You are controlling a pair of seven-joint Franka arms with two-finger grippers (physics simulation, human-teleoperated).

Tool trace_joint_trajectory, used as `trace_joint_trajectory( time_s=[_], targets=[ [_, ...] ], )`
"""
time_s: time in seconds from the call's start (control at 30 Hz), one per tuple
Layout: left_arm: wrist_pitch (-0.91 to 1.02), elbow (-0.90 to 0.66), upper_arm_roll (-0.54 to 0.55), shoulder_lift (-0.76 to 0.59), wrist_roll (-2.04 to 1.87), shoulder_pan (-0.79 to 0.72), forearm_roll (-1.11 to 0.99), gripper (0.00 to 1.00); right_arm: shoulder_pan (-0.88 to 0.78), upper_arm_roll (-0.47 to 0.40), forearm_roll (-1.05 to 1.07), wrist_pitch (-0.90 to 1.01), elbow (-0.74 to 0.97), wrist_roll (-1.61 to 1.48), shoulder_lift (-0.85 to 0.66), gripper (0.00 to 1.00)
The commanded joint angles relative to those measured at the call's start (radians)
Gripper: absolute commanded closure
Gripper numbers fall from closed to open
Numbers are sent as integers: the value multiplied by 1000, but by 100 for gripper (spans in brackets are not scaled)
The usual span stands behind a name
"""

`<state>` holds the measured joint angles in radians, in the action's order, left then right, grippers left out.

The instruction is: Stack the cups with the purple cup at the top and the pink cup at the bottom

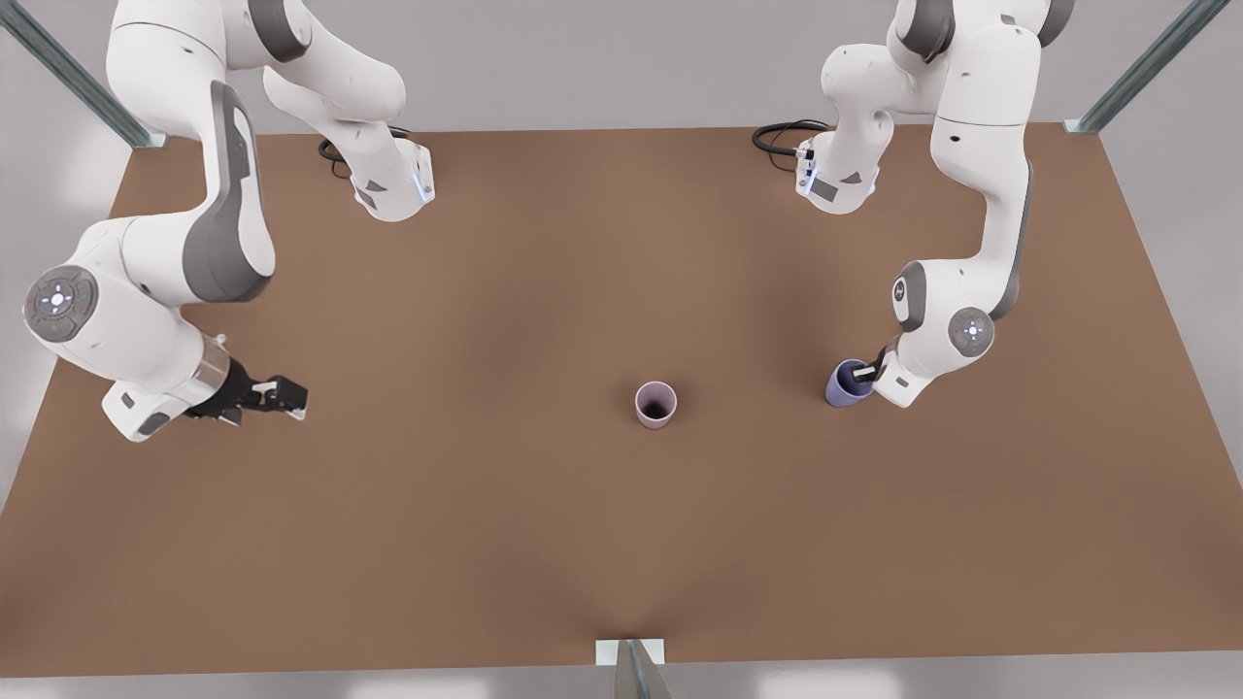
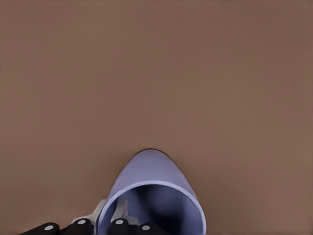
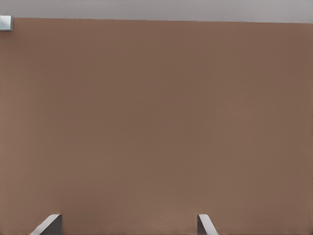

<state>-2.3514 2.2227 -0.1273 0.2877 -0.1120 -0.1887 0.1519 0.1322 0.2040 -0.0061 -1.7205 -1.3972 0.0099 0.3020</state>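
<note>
The pink cup [image 1: 655, 404] stands upright on the brown table [image 1: 544, 544], near its middle. The purple cup [image 1: 849, 382] is at the front view's right, tilted. My left gripper [image 1: 867, 371] is shut on its rim. In the left wrist view, the purple cup [image 2: 156, 191] has one finger inside its wall and one outside, where my left gripper [image 2: 110, 213] pinches it. My right gripper [image 1: 291, 396] waits low over the table at the front view's left, open and holding nothing. Its fingertips [image 3: 49, 224] stand far apart over bare table.
Metal frame posts [image 1: 1146, 63] stand at the table's far corners, and a bracket [image 1: 633, 660] sits at the middle of the near edge. Black cables [image 1: 782, 136] lie by the arm bases at the back. Open tabletop separates the two cups.
</note>
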Motion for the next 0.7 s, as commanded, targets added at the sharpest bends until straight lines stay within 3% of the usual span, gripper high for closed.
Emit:
trace_joint_trajectory(
  time_s=[0.0,0.4,0.57,0.67],
  targets=[
    [0,0,0,1,0,0,5,79,0,0,0,1,0,-1,-1,0],
    [26,-23,8,-33,-12,-29,6,79,1,-11,0,32,3,10,-3,0],
    [170,-159,6,-58,-164,-193,12,79,4,-11,0,32,1,7,-3,0],
    [417,-419,8,22,-455,-322,12,79,6,-11,0,32,3,4,-4,0]
  ],
)
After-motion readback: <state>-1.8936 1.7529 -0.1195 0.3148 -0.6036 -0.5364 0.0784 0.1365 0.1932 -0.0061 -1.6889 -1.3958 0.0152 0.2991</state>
